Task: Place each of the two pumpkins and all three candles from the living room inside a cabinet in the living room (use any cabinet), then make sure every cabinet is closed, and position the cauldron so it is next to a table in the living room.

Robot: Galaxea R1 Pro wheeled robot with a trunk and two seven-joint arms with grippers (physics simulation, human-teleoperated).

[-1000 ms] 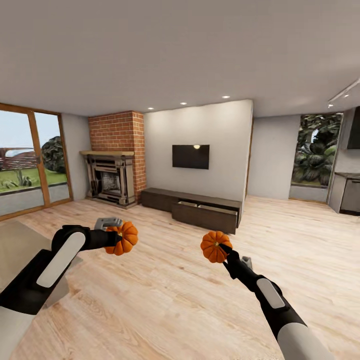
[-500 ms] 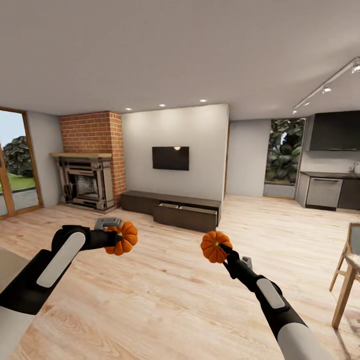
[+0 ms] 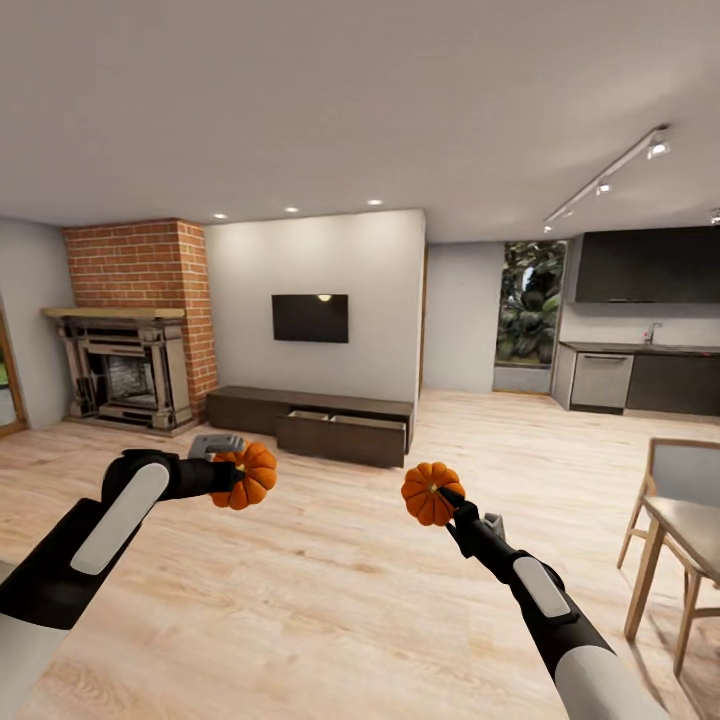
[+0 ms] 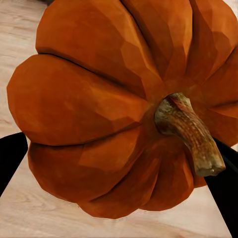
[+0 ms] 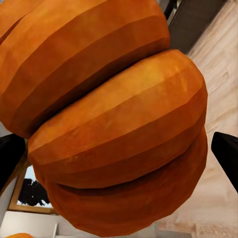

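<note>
1. While both arms hang out over the wood floor (image 3: 330,600), the left gripper (image 3: 228,478) is clamped on a pumpkin (image 3: 246,475), held up in the air at the left side of the head view. In the left wrist view that left pumpkin (image 4: 119,104) sits between the dark fingers (image 4: 11,154), brown stem (image 4: 191,134) facing the camera.
2. Same deal on the other side: the right gripper (image 3: 447,502) is closed around the second pumpkin (image 3: 431,493), also off the floor. In the right wrist view its ribbed side (image 5: 114,124) is wedged between the two black fingers (image 5: 225,154).
3. The two pumpkins are well apart from each other, roughly level.
4. Further out, the cabinet (image 3: 312,420) runs low along the far white wall, under a wall TV (image 3: 310,318). One of its drawers (image 3: 342,435) is pulled out, and you can see the pale inside.
5. A brick fireplace (image 3: 128,330) is just to the left of the cabinet.
6. On the right there's a wooden chair (image 3: 672,530), and a kitchen area (image 3: 640,350) with dark units behind it.
7. Both pumpkins are well short of the cabinet, with open floor in between.
</note>
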